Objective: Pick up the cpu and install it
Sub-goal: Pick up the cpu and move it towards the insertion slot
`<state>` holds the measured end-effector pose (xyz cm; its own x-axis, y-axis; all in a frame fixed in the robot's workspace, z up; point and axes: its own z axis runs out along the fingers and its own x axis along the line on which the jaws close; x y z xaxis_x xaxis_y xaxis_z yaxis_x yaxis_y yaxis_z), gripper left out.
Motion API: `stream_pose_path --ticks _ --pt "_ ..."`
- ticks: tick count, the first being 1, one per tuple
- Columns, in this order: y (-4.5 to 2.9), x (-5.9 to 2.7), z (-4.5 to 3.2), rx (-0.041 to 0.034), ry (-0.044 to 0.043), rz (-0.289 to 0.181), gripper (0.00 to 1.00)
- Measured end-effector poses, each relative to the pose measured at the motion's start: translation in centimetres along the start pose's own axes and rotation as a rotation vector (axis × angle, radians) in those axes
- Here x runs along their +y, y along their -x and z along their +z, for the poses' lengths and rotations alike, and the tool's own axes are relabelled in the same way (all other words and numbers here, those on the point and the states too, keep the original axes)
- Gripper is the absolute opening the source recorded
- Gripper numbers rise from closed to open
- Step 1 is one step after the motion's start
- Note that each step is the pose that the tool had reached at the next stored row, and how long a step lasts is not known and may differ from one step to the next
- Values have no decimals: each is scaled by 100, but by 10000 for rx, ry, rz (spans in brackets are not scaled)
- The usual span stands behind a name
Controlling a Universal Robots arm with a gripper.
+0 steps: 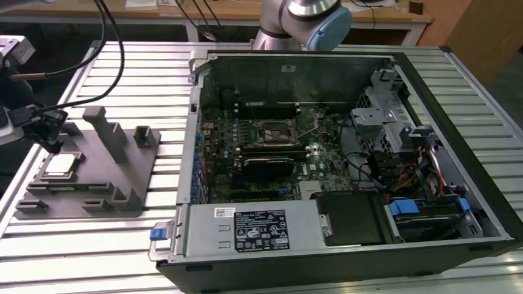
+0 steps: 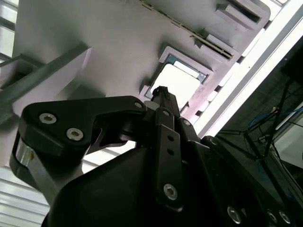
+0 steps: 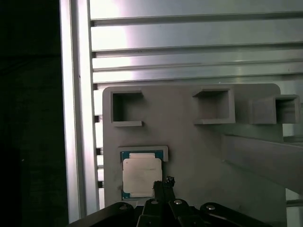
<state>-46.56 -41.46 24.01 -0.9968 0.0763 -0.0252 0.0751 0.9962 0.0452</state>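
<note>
**One chip in its holder, clenched jaws just above it**

Seen from the exterior view, the gripper (image 1: 54, 146) hangs over a grey holder (image 1: 98, 174) on the slatted table (image 1: 82, 245). This is at that view's left, well apart from the open computer case (image 1: 286, 79). The socket (image 1: 274, 131) lies uncovered on the board inside the case.

The cpu (image 1: 62, 165) lies flat in a square recess of the holder, and the fingertips are close above one of its edges.

Both wrist views add detail. The first wrist view shows the cpu's (image 3: 141, 176) pale top and green rim, and three square pockets (image 3: 125, 109) further along the holder (image 3: 199, 156). In it, the gripper's (image 3: 162, 183) jaws are pressed together with nothing between them.

The second wrist view looks past the gripper's (image 2: 162, 92) side linkage to the cpu (image 2: 177, 85).
</note>
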Motion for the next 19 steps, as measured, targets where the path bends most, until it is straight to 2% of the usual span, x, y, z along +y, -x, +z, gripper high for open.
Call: stream_pose_path --ticks 14,15,19 --pt "-151 -26 232 -4 56 -17 11" --pt "-169 -30 305 -8 75 -41 11" --pt "-175 -33 351 -4 78 -61 11"
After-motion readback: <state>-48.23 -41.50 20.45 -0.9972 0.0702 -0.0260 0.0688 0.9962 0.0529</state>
